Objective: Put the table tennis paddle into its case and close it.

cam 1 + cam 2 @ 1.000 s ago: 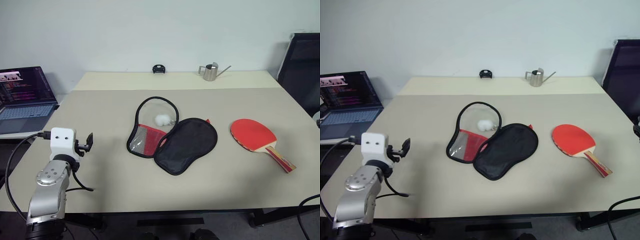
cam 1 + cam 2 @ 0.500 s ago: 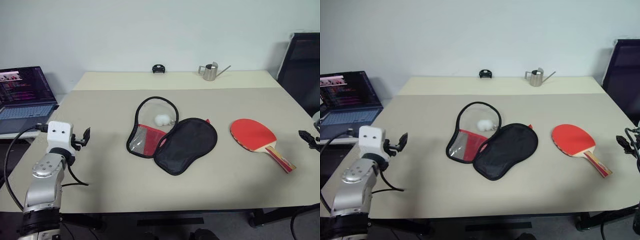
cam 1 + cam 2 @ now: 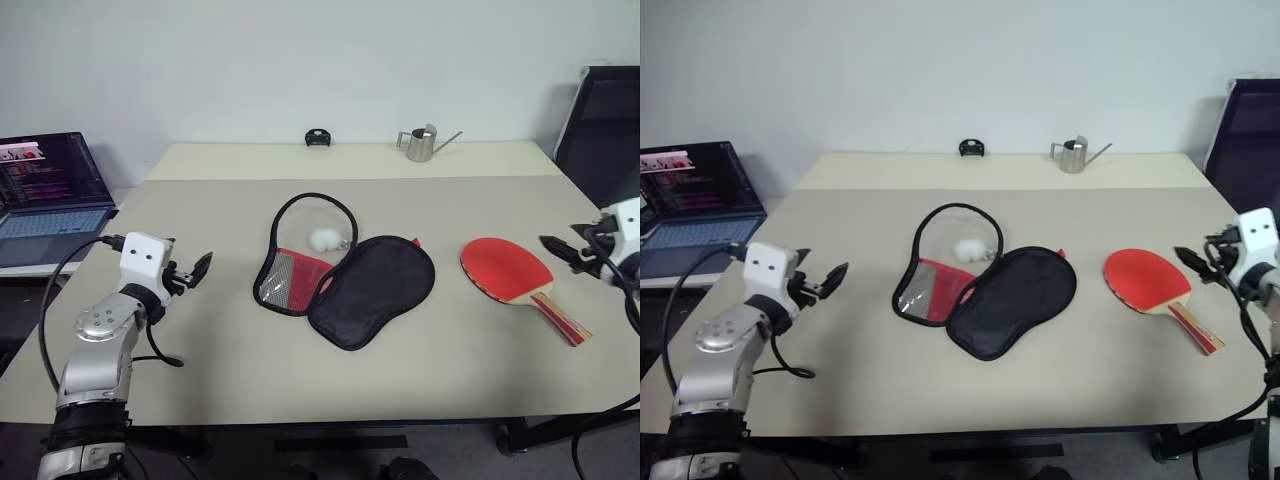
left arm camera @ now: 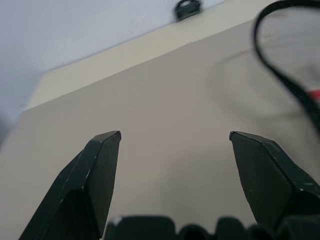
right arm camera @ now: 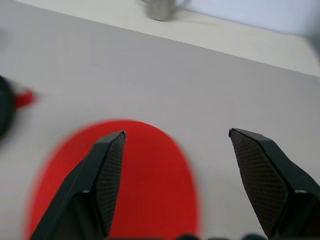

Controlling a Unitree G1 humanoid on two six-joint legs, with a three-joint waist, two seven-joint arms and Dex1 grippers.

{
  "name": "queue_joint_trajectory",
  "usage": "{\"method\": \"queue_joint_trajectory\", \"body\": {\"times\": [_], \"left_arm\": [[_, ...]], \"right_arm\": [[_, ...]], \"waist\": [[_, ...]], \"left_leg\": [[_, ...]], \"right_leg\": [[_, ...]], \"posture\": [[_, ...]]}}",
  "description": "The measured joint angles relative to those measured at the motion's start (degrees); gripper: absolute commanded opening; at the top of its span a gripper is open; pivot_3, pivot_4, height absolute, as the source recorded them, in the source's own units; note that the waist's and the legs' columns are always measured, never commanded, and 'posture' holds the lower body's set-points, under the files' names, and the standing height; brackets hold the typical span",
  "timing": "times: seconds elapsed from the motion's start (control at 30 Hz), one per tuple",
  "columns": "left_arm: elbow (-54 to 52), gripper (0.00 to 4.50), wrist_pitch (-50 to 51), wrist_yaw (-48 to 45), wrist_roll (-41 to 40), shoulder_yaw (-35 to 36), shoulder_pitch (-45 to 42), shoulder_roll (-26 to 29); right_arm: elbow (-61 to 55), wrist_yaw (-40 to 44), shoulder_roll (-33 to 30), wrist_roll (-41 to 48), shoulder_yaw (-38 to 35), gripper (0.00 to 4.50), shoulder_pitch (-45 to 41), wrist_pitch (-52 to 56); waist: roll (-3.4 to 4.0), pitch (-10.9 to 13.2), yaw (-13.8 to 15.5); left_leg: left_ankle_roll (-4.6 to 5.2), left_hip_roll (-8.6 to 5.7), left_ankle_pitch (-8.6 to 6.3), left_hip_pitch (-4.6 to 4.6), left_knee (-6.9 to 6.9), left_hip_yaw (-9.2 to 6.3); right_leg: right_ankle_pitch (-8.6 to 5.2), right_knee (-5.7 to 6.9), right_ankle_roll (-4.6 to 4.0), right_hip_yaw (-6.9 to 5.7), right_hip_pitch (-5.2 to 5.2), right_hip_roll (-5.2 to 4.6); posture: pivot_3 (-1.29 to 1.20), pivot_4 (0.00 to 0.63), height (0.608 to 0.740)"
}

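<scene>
The table tennis paddle [image 3: 505, 268] lies flat on the right of the table, red face up, its striped handle toward the front right. The case [image 3: 372, 290] lies unzipped mid-table, its black half spread right and its red mesh half [image 3: 290, 280] to the left, with a white pom-pom [image 3: 322, 240] inside the loop of the zip. My left gripper [image 3: 195, 268] hovers open, well left of the case. My right gripper [image 3: 560, 250] is open just right of the blade. The right wrist view shows the red blade [image 5: 145, 175] below its fingers.
A laptop [image 3: 45, 195] sits open off the table's left side. A metal pitcher [image 3: 422, 145] and a small black object [image 3: 318, 137] stand on the far table. A black chair [image 3: 605, 130] is at the right.
My right gripper has come in from the right edge, up to the paddle's blade. My left gripper has swung right and forward, now pointing toward the case.
</scene>
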Motion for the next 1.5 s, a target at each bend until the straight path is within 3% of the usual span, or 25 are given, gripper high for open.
{"method": "queue_joint_trajectory", "body": {"times": [0.3, 0.7, 0.73, 0.83, 1.03, 1.2, 1.5], "left_arm": [[-3.1, 3.81, 8.4, -14.0, -10.0, -3.0, -4.6, -0.1], [-5.7, 3.81, 19.1, -27.0, -14.5, -7.9, -9.1, 4.7], [-6.4, 3.81, 19.8, -28.3, -14.8, -8.5, -9.0, 5.7], [-8.7, 3.81, 21.3, -31.9, -16.0, -8.9, -8.5, 7.3], [-13.2, 3.81, 23.9, -37.8, -18.6, -9.6, -7.0, 10.1], [-13.3, 3.81, 23.8, -39.0, -18.6, -10.2, -6.9, 10.5], [-13.2, 3.81, 23.6, -40.0, -18.5, -10.8, -7.3, 10.4]], "right_arm": [[-25.7, 0.1, 2.0, 11.9, 4.2, 3.59, 4.4, 29.2], [-36.1, -3.6, 9.6, 15.9, 8.3, 3.59, 9.0, 35.5], [-36.9, -3.4, 9.5, 16.3, 8.6, 3.77, 9.6, 35.8], [-37.5, -2.8, 9.4, 17.0, 8.8, 4.47, 10.3, 36.4], [-37.5, -4.6, 9.6, 18.6, 8.7, 4.47, 10.2, 40.6], [-36.4, -7.8, 13.6, 20.0, 10.5, 4.47, 9.6, 45.8], [-30.1, -12.2, 17.9, 17.0, 12.9, 4.47, 5.8, 45.1]], "waist": [[0.00, 0.0, 0.0], [-0.06, 0.0, -0.2], [-0.12, 0.1, -0.2], [-0.16, 0.1, -0.2], [-0.21, 0.1, -0.2], [-0.23, 0.1, -0.2], [-0.33, 0.2, -0.3]], "left_leg": [[0.01, -0.01, -0.01, -0.02, 0.01, -0.04], [0.02, -0.02, 0.00, -0.08, 0.02, -0.10], [0.02, -0.02, 0.00, -0.09, 0.02, -0.10], [0.02, -0.03, 0.00, -0.08, 0.03, -0.09], [0.02, -0.01, 0.00, -0.05, 0.02, -0.10], [0.02, -0.02, 0.00, -0.05, 0.03, -0.10], [0.02, -0.02, 0.00, -0.03, 0.02, -0.09]], "right_leg": [[0.00, -0.02, 0.00, -0.03, 0.00, 0.00], [-0.01, -0.03, 0.01, -0.06, -0.06, 0.03], [-0.01, -0.04, 0.01, -0.07, -0.06, 0.04], [-0.01, -0.03, 0.01, -0.04, -0.06, 0.03], [-0.02, 0.00, 0.01, -0.04, -0.05, 0.05], [-0.02, 0.00, 0.01, -0.04, -0.05, 0.05], [-0.02, 0.00, 0.01, -0.04, -0.05, 0.05]], "posture": [[0.00, 0.150, 0.740], [0.00, 0.150, 0.740], [0.00, 0.150, 0.740], [0.00, 0.150, 0.740], [0.00, 0.150, 0.740], [0.00, 0.150, 0.740], [0.00, 0.150, 0.740]]}}
